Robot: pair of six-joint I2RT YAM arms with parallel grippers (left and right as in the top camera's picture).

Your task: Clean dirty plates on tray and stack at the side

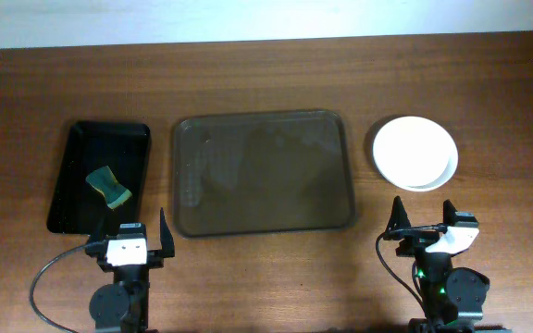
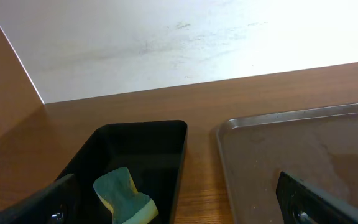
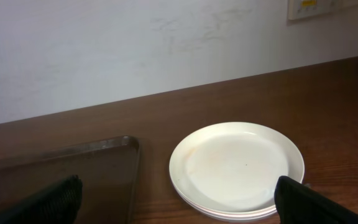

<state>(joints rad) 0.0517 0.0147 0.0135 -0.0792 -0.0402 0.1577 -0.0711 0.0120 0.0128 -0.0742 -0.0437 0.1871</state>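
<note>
L gripper [image 1: 126,231] and R gripper [image 1: 424,216] sit at near table edge. Both have jaws spread wide and hold nothing.

Step in hand, my read: job looks done, so arms just park clear. To do it well:
- Keep R gripper raised and back from the stack, no nudging.
- Check top plate first. R wrist view hints at a faint orangish trace, too weak to be sure.
- If a re-wipe is due, L gripper takes the sponge [image 1: 108,185] from the black tray [image 1: 74,199], top-down across its narrow side.

Tray [image 1: 266,176] is mid-table and bare. Long axis runs L-R, approx parallel to table edge w/ slight skew.

Plates [image 1: 415,153] are stacked on the table [image 1: 266,83], just R of tray, apart from it. They lie flat, face up, and being round have no long axis. Lower rim peeks out near-right. At least two rims show; can't confirm a third.
</note>
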